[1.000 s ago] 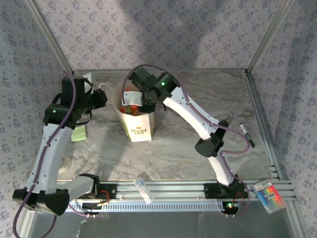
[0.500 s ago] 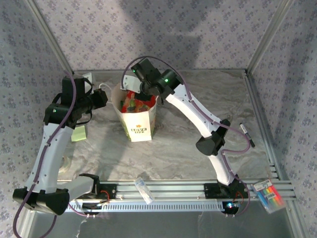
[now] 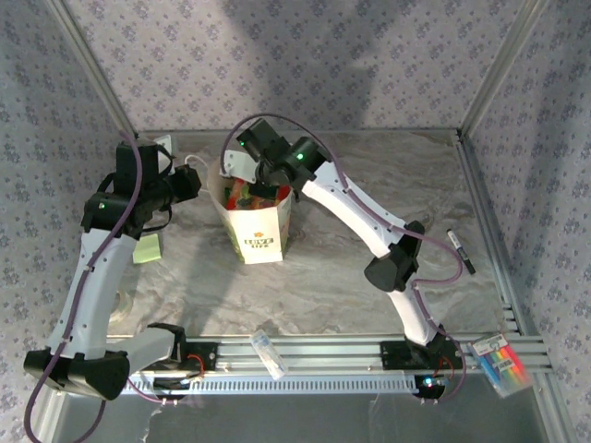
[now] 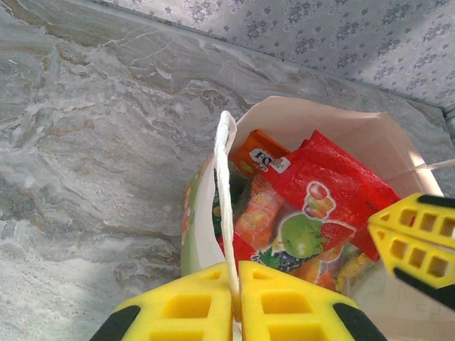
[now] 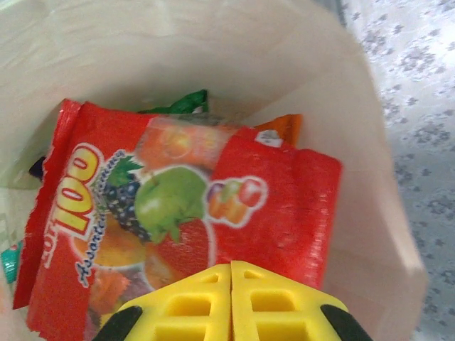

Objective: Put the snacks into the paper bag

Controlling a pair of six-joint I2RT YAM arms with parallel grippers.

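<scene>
Table (image 3: 351, 277): red packet (image 5: 284, 206) in bag (image 5: 178, 57), just beyond R tool (image 5: 231, 266)

In the top view the paper bag (image 3: 260, 231) stood on the table (image 3: 397, 166), upper left of centre. The snacks (image 3: 244, 196) lay inside it, one packet (image 5: 185, 206) spread across the top of the others. The left gripper (image 3: 201, 178) sat at the bag's left rim and the right gripper (image 3: 266, 185) over its mouth. A pen (image 3: 460, 251) lay at the right edge. A marker pack (image 3: 499, 363) lay at the lower right. A tube (image 3: 269, 353) rested on the rail (image 3: 351, 355) at bottom centre.
</scene>
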